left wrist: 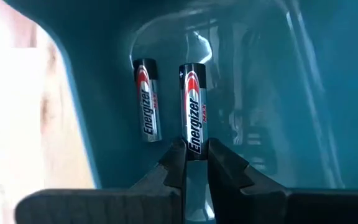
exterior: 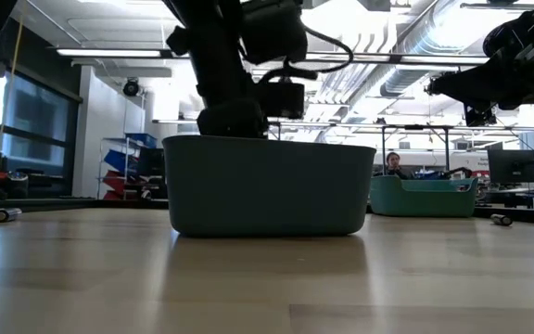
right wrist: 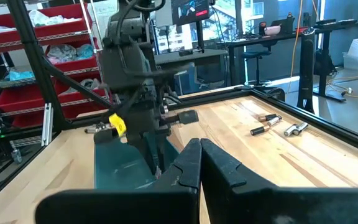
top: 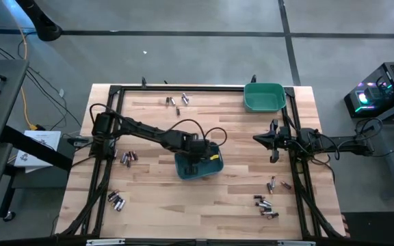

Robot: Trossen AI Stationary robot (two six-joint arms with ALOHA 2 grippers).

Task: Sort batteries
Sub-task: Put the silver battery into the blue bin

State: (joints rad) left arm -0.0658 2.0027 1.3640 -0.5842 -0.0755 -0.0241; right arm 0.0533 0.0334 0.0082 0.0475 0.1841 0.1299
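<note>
My left gripper (top: 195, 158) reaches down into the teal-blue bin (top: 198, 165) at the table's middle, shut on a silver-and-black battery (left wrist: 194, 106). A second battery of the same kind (left wrist: 148, 99) lies on the bin's floor beside it. Groups of loose batteries lie on the table at the far side (top: 178, 101), the left (top: 127, 158), the near left (top: 116, 199) and the near right (top: 265, 205). My right gripper (top: 264, 139) waits shut at the table's right, level, holding nothing. My left gripper pinches one end of the battery (left wrist: 195, 148) between its two fingertips (left wrist: 176, 160). The fingers slant steeply down from above into the bin, and the battery sticks out past them along their line. I cannot tell whether its far end touches the bin's floor.
A green bin (top: 263, 96) stands at the far right corner, also seen in the low view (exterior: 423, 197). A black frame (top: 183, 88) runs round the table's edges. Bare wood lies between the battery groups. A person sits far behind the table (exterior: 394, 163).
</note>
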